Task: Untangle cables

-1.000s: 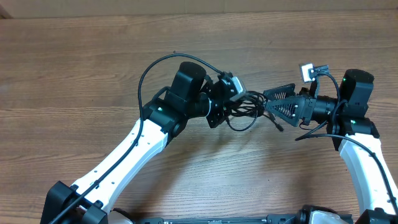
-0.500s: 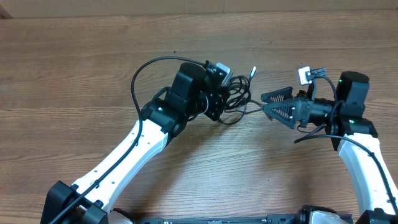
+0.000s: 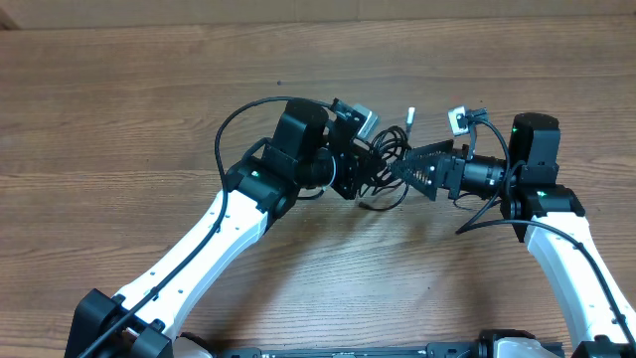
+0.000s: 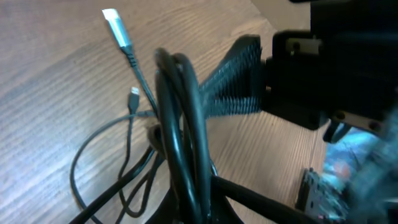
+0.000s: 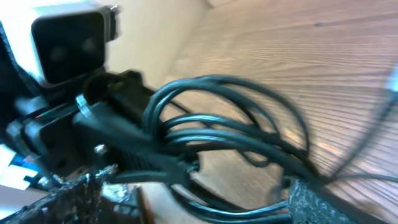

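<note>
Cables (image 3: 383,159) hang in a tangled bundle of thin black loops near the middle of the wooden desk (image 3: 119,99), a little toward its far edge, between the two grippers. The left gripper (image 3: 350,169) reaches in from the left and is clamped on the bundle. In the left wrist view several cords run together in a tight upright sheaf out of the bottom of the picture, where the grip itself is hidden. The right gripper (image 3: 405,169) points in from the right with its jaws spread wide. In its own view the two ribbed fingers (image 5: 68,199) stand far apart at the lower corners, with loops of cord passing across the space between them. Whether either finger touches a cord cannot be told through the blur. One cord ends in a silvery plug tip (image 3: 408,116) that sticks out toward the far edge, above the right gripper. A smaller plug (image 4: 134,98) lies beside it on a thinner cord, which hangs in a loose loop above the desk. A thicker black wire (image 3: 231,124) arcs from the left arm.
</note>
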Motion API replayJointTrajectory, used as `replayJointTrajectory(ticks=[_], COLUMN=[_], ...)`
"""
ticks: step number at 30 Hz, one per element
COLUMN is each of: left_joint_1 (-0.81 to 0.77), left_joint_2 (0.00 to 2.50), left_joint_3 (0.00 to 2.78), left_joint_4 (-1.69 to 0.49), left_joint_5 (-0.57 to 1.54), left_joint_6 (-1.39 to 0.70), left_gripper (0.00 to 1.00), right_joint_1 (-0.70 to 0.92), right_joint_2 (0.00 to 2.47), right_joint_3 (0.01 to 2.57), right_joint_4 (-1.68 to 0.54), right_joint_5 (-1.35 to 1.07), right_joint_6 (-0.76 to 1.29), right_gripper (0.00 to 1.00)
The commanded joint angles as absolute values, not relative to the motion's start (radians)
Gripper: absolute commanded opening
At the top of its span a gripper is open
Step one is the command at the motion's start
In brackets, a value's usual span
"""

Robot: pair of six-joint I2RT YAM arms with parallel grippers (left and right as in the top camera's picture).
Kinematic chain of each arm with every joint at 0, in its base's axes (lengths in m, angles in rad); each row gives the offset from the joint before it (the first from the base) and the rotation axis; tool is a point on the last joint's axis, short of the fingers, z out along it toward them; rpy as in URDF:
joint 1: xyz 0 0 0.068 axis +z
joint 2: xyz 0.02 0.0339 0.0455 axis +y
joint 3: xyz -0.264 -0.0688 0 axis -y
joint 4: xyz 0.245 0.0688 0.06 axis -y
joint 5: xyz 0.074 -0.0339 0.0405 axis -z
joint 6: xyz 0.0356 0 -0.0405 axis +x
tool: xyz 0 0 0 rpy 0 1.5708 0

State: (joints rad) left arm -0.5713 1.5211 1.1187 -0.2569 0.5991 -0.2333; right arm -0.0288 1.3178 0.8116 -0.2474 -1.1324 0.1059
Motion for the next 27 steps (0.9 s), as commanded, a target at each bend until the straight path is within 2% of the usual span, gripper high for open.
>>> replayJointTrajectory(ticks=[1, 14, 17, 23, 27], left_joint_1=[-0.571, -0.577, -0.577, -0.577, -0.577], left_joint_2=[1.52, 1.52, 1.52, 1.52, 1.52], left_joint_3=[1.126, 1.126, 1.126, 1.126, 1.126], left_joint_4=[-0.273, -0.258, -0.277, -0.381, -0.384], left_joint_5=[0.713, 0.739, 0.688, 0.407, 0.406], left_joint_6=[-0.201, -0.179, -0.179, -0.234, -0.267], left_gripper=[0.04, 0.04, 0.04, 0.04, 0.04], right_joint_1=[-0.028, -0.026, -0.026, -0.03, -0.029], right_joint_2=[1.32, 1.32, 1.32, 1.318, 1.318], right_joint_3=[0.819, 0.819, 0.819, 0.819, 0.819], right_joint_4=[-0.243, -0.282, -0.279, -0.234, -0.15], right_joint_5=[-0.987, -0.987, -0.987, -1.005, -1.103], right_joint_6=[0.096, 0.095, 0.096, 0.096, 0.075], right_gripper=[0.92, 0.9, 0.91, 0.89, 0.91])
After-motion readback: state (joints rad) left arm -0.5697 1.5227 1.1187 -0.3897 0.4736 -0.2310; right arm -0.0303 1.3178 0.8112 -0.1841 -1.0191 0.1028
